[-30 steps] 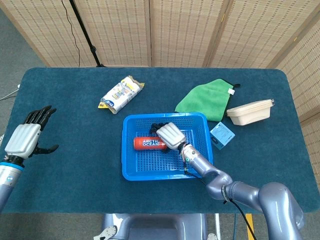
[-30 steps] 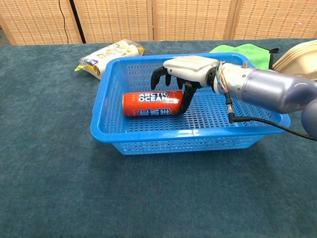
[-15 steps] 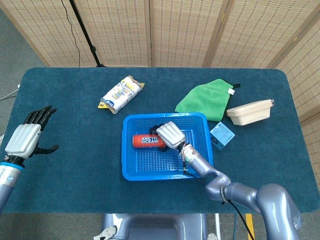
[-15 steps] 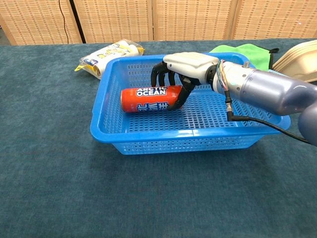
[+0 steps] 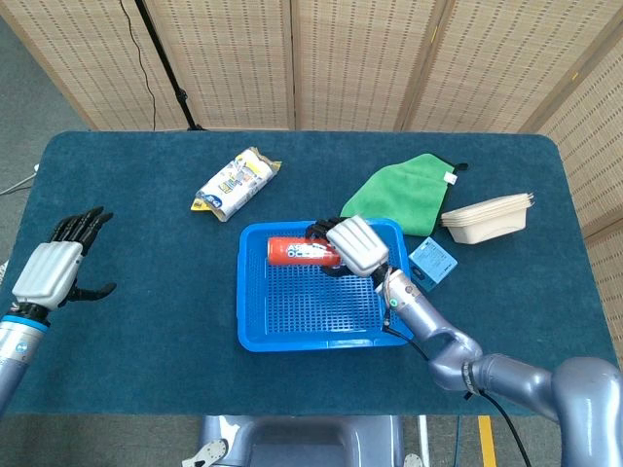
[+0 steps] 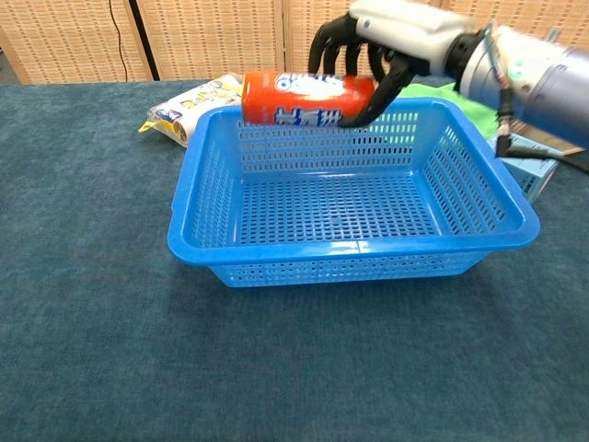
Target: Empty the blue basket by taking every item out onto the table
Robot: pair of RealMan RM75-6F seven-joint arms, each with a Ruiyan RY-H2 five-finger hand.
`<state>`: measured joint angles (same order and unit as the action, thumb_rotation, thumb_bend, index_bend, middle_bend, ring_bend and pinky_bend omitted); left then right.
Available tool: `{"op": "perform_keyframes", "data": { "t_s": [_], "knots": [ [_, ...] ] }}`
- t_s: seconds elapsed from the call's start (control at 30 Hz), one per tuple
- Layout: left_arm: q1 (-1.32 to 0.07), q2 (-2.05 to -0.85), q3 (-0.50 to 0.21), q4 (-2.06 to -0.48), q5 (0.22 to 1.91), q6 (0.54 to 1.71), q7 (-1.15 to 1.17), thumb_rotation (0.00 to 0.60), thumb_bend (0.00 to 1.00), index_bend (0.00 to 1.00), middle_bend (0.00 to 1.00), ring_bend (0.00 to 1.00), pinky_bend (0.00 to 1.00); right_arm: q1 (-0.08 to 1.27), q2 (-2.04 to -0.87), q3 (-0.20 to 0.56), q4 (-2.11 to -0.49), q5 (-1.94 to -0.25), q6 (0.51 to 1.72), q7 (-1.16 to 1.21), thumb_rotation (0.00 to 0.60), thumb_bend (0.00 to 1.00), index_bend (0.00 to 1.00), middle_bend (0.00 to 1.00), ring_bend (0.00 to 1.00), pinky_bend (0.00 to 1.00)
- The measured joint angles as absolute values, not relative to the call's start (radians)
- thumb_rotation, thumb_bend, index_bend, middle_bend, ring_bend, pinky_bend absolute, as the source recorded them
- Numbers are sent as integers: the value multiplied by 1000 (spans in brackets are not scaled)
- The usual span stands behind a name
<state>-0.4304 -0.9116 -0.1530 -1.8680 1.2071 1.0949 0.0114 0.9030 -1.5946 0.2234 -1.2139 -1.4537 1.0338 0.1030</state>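
The blue basket (image 5: 255, 321) (image 6: 193, 241) sits at the middle of the table with nothing left inside it. My right hand (image 5: 354, 244) (image 6: 396, 28) grips the red Arctic Ocean can (image 5: 300, 251) (image 6: 294, 97) by its right end. The can lies sideways in the air above the basket's far rim. At the table's left edge my left hand (image 5: 51, 269) hovers with its fingers spread and nothing in it; only the head view shows it.
A yellow and white snack packet (image 5: 235, 183) (image 6: 193, 104) lies behind the basket to the left. A green cloth (image 5: 404, 190), stacked beige trays (image 5: 486, 217) and a small light-blue box (image 5: 433, 261) lie to the basket's right.
My right hand closed on the can and lifted it from the basket floor up over the far rim. The left hand stayed put.
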Motion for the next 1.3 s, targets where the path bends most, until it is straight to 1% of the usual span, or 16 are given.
{"op": "perform_keyframes", "data": {
  "t_s": [0.2,0.33,0.5,0.6,0.8,1.03,1.17,1.3],
  "knots": [
    [-429,-913,-145,-1877,1227,1096,18,600,182,0,0,0,0,824,-1414,246,-1335,-1436,1107,74,600,781,531,550,542,608],
    [-428,-912,-140,-1881,1240,1097,18,600,180,0,0,0,0,748,-1305,244,-1385,-1412,1142,65,600,781,531,550,542,609],
    [-425,-909,-134,-1885,1256,1101,15,600,182,0,0,0,0,650,-1214,210,-1390,-1395,1184,86,600,781,532,550,542,609],
    [-423,-909,-134,-1887,1260,1105,14,600,182,0,0,0,0,598,-1183,180,-1370,-1394,1202,122,600,782,533,551,542,608],
    [-421,-902,-132,-1887,1271,1103,-5,600,182,0,0,0,0,494,-1161,106,-1307,-1430,1261,239,600,782,534,551,542,609],
    [-418,-901,-127,-1892,1283,1108,-5,600,181,0,0,0,0,383,-1180,22,-1203,-1505,1340,353,600,782,535,552,542,608],
    [-413,-902,-124,-1897,1296,1119,-3,600,182,0,0,0,0,354,-1198,-7,-1186,-1526,1345,377,600,783,536,553,542,609],
    [-413,-903,-121,-1899,1299,1118,0,600,182,0,0,0,0,346,-1231,-28,-1162,-1545,1317,385,600,782,536,553,542,609]
  ]
}}
